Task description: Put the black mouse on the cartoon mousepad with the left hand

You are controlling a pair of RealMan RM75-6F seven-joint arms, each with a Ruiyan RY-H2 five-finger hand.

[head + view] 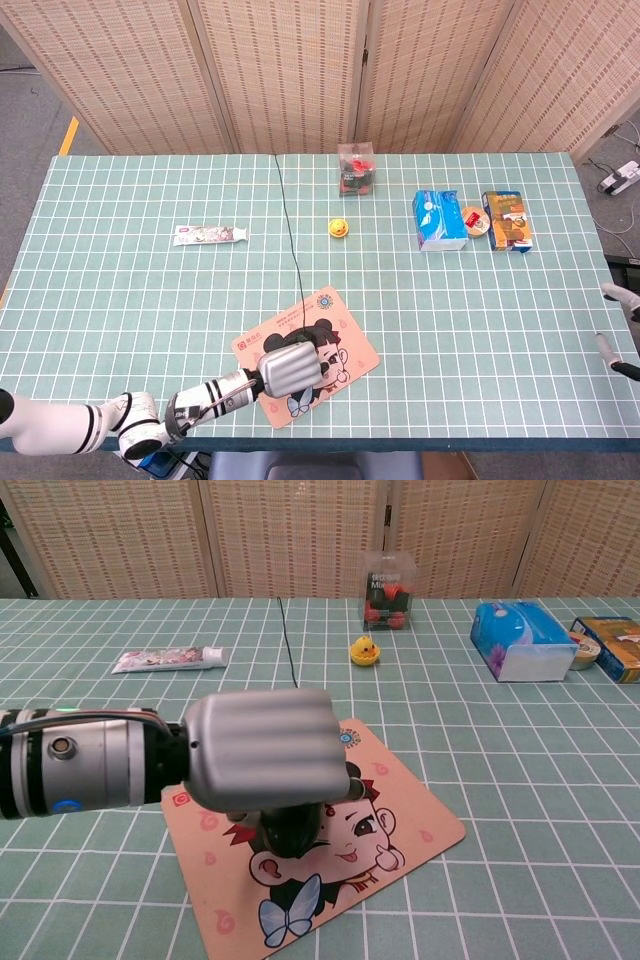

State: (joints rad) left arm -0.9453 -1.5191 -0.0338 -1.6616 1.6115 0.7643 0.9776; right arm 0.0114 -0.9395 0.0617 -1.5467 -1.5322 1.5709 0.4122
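My left hand (262, 763) is nearest of all, fingers curled down over the black mouse (291, 830) and gripping it; in the chest view only the dark lower end of the mouse shows under my knuckles. The mouse sits directly beneath my palm, over the middle of the cartoon mousepad (400, 810), on the drawn face; I cannot tell whether it rests on the pad or hangs just above it. The pad lies tilted on the worktop (130, 290), which is covered in a pale green sheet with a white grid. From under my hand the mouse cable (289, 230) runs away across the grid to the far edge.

Off to my left and farther out lies a tube (209, 235), flat on its side. Ahead of my hand, beyond the pad, stands a small yellow duck (339, 229), and past it a clear box (356, 167) with red and dark contents. Farther to the right sit a blue tissue pack (438, 219), a small round tub (474, 219) and an orange box (508, 220), close together. My right hand (622, 330) shows only at the frame's right edge, fingers spread and empty. Behind the worktop stands a woven folding screen (300, 70).
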